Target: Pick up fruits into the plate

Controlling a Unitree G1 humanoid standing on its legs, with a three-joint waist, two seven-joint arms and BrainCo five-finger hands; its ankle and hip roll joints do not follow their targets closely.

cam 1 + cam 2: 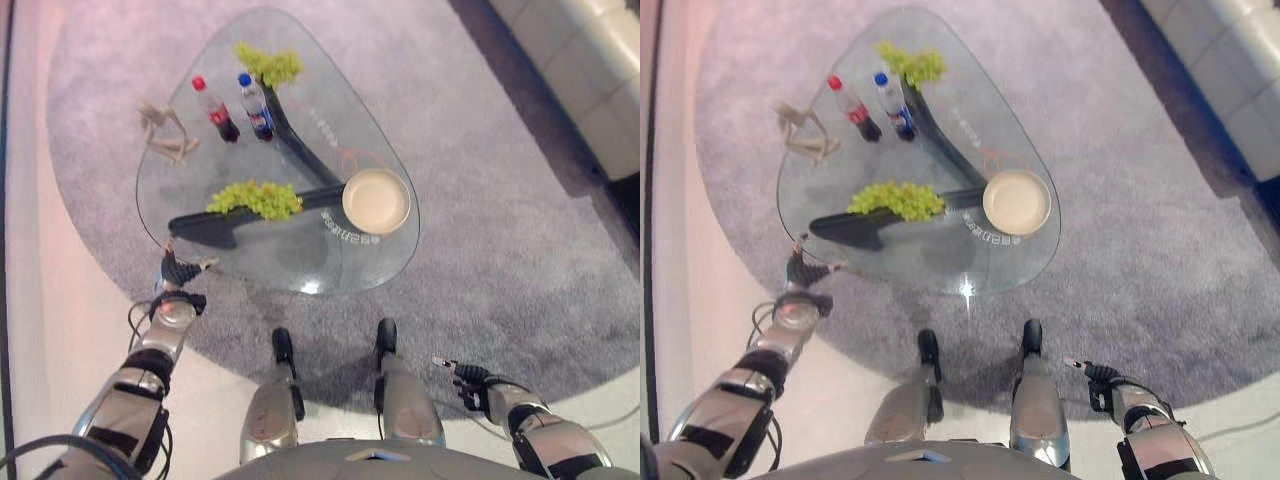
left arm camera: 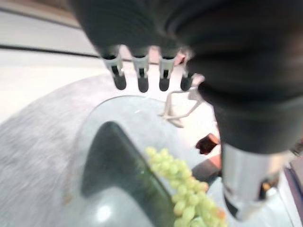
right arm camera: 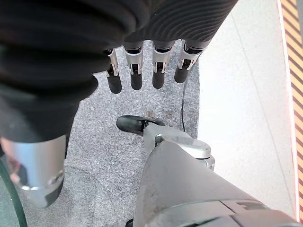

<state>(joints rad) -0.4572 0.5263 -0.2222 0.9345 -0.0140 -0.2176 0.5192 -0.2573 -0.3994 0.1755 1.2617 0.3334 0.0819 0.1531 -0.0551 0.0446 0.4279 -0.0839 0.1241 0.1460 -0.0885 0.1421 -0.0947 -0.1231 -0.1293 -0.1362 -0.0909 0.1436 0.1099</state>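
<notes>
Grey carpet (image 1: pixel 480 200) underlies a glass table (image 1: pixel 300 265) of rounded triangular outline. On the glass: two bunches of green grapes, one near the front left (image 1: pixel 255 198), one at the far edge (image 1: pixel 268 65); an empty cream plate (image 1: pixel 376 201) at the right, just beside the near bunch; two bottles, one red-capped (image 1: pixel 214 109), one blue-capped (image 1: pixel 256 105); a pale figurine (image 1: pixel 168 132) at the left rim. Left hand (image 1: pixel 180 270) hovers at the table's near left edge, fingers straight, holding nothing. Right hand (image 1: pixel 462 378) hangs low over the carpet, well apart from the table, fingers relaxed and empty.
</notes>
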